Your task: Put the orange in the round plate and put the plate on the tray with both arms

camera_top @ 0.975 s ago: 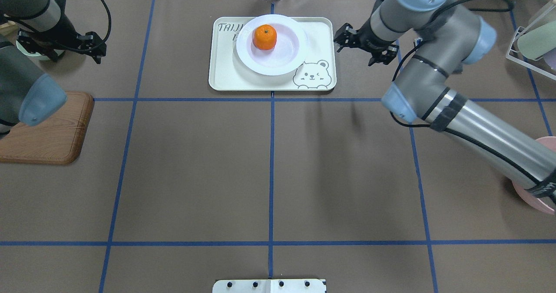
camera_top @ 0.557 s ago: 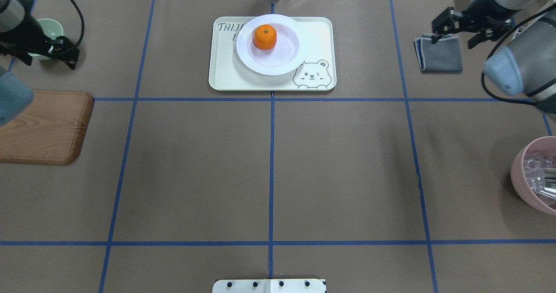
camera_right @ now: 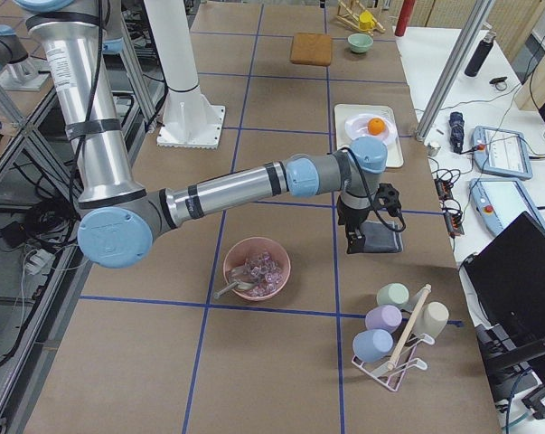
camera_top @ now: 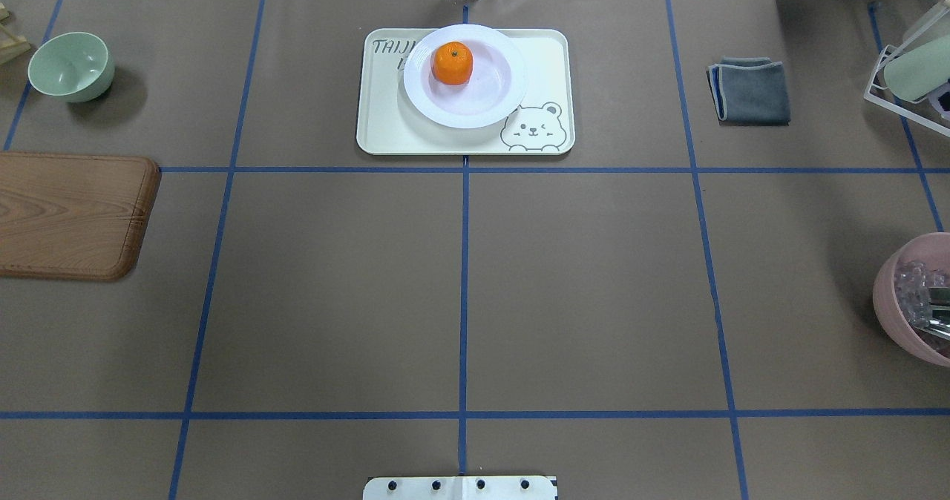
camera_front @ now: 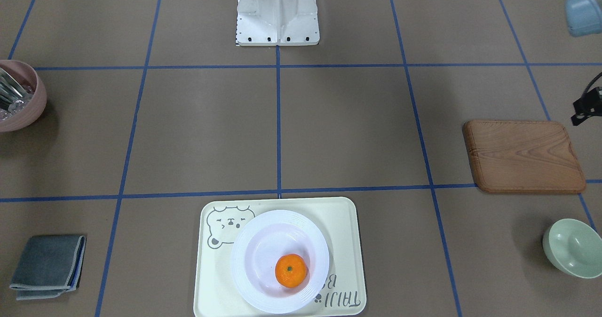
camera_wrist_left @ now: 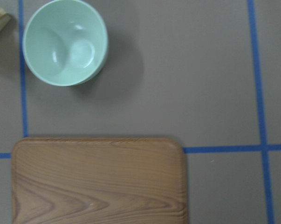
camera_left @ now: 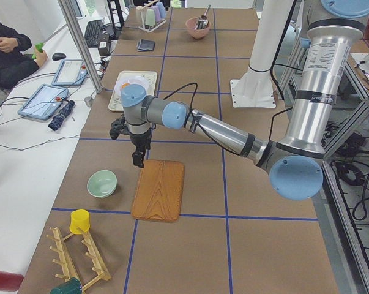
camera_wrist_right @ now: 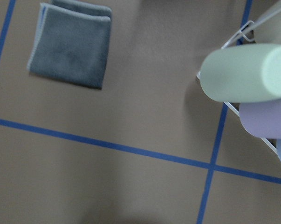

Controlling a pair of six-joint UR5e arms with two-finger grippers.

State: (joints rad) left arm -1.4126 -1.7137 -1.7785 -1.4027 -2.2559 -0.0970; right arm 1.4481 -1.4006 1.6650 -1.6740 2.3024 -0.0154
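Near edge: the robot's white base plate (camera_top: 460, 487) sits on the centre line of the tabletop.
Middle row, left: a wooden board (camera_top: 70, 214). The left arm (camera_left: 221, 128) hangs over the end of it nearest the green bowl, well apart from the tray.
Left jaws: they are open.
Middle row, right: a pink bowl (camera_top: 890, 307) with clear pieces and a metal utensil in it.
Right arm (camera_right: 227, 190): it reaches out over the grey cloth (camera_top: 751, 90), also well apart from the tray.
Right jaws: they are open; its wrist camera shows only the cloth and the cup rack (camera_top: 909, 70).
Far row: the green bowl (camera_top: 70, 66) at the left, the tray (camera_top: 386, 129) in the centre.
Round plate (camera_top: 490, 88): it rests on the tray, towards the lettered end.
Orange (camera_top: 452, 63): it sits in the plate's well, off centre.
Progress: both placements look done and nothing appears left to do.
Writing: "TAIJI" on the tray; the second line starts with "B", the rest under the plate rim. A bear face (camera_top: 531, 127) is drawn in one corner.
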